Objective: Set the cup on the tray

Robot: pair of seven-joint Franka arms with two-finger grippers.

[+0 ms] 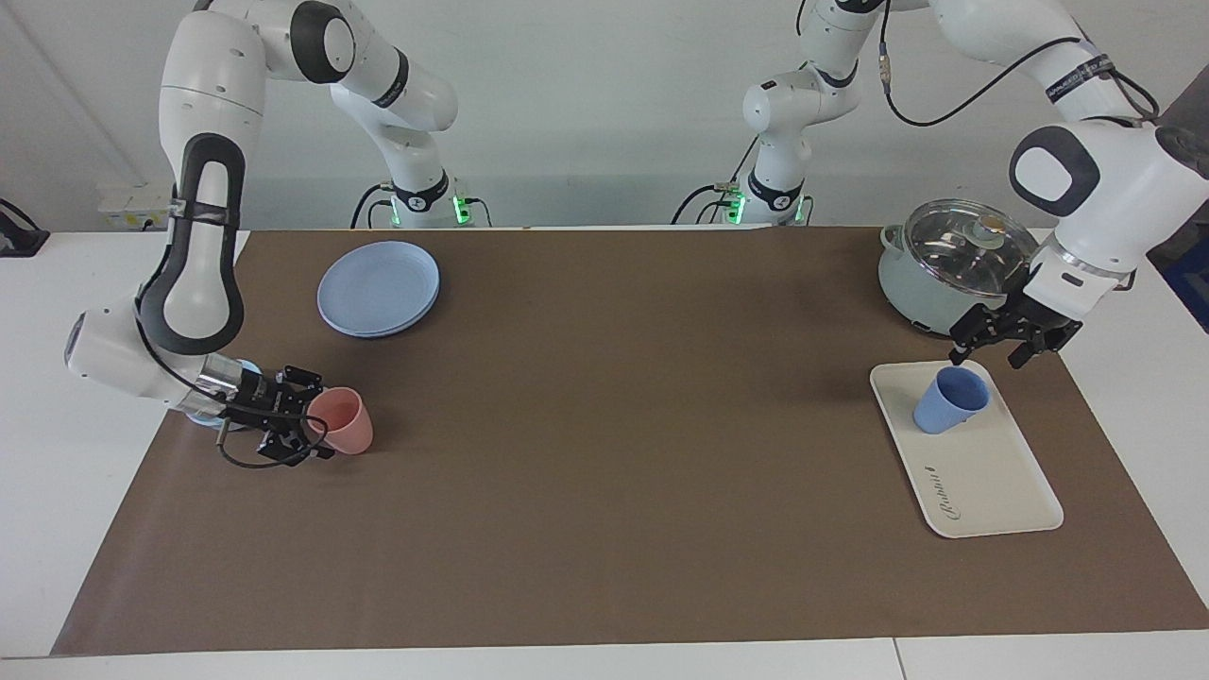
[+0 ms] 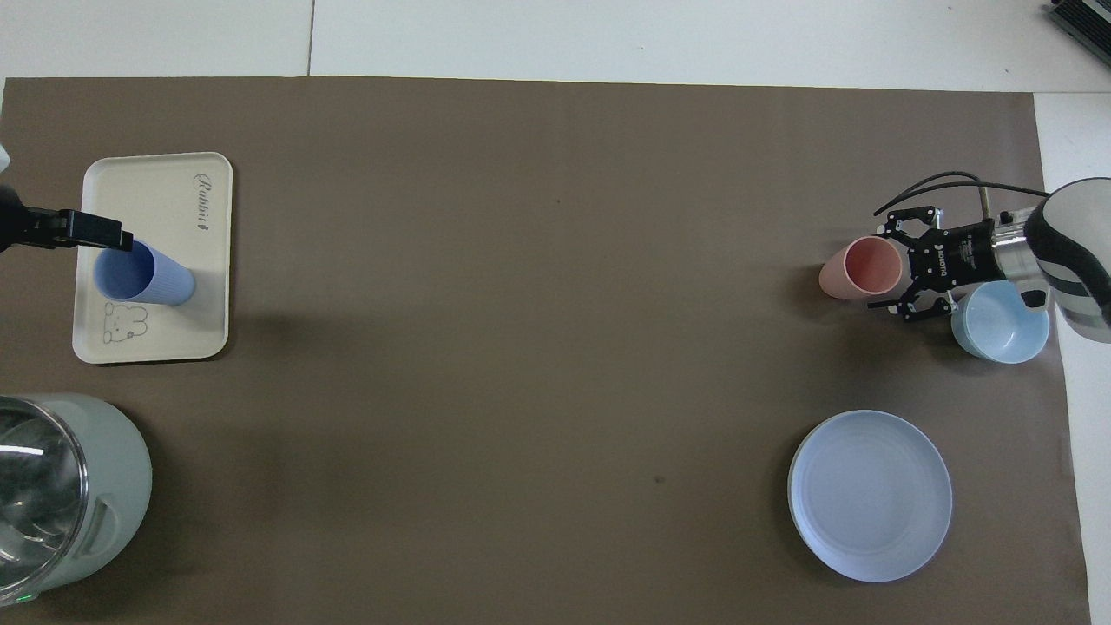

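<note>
The periwinkle-blue cup (image 1: pixel 949 399) (image 2: pixel 143 276) stands upright on the cream-white tray (image 1: pixel 982 482) (image 2: pixel 165 195), at the tray's end nearer the robots. My left gripper (image 1: pixel 989 359) hangs just above it, open and apart from the cup, with nothing between its fingers. In the overhead view only one black finger (image 2: pixel 91 229) of it shows at the frame's edge. At the right arm's end of the table my right gripper (image 1: pixel 319 420) (image 2: pixel 881 267) is low and open, its fingers on either side of a pink cup (image 1: pixel 345 423) (image 2: pixel 855 267).
A light-blue bowl (image 2: pixel 998 323) sits under the right wrist. Blue plates (image 1: pixel 378 286) (image 2: pixel 870 495) lie nearer the robots than the pink cup. A grey-green pot with a glass lid (image 1: pixel 945 274) (image 2: pixel 52 495) stands close to the tray, nearer the robots.
</note>
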